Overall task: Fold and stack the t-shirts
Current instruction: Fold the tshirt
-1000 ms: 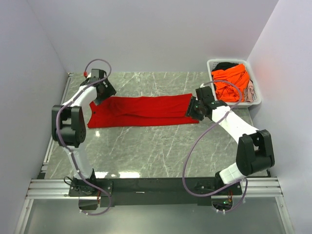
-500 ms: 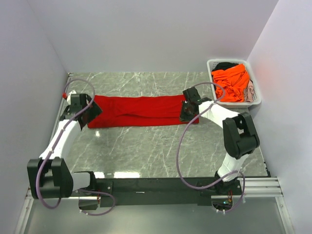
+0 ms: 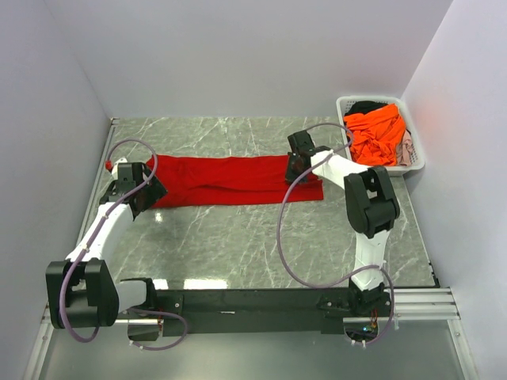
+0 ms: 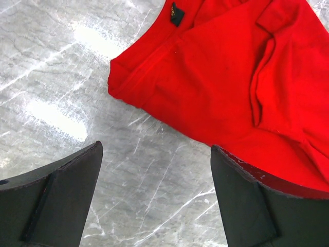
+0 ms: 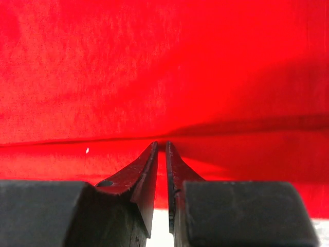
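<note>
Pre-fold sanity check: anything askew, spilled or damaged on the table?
Nothing spilled or damaged. The red t-shirt lies as a long strip, but its collar end is rumpled, with uneven folds. In the white basket, the orange t-shirt lies crumpled and unfolded.

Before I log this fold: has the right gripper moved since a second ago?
Yes: the right gripper slid left, away from the white slotted plastic basket, over the bright red cloth t-shirt.
</note>
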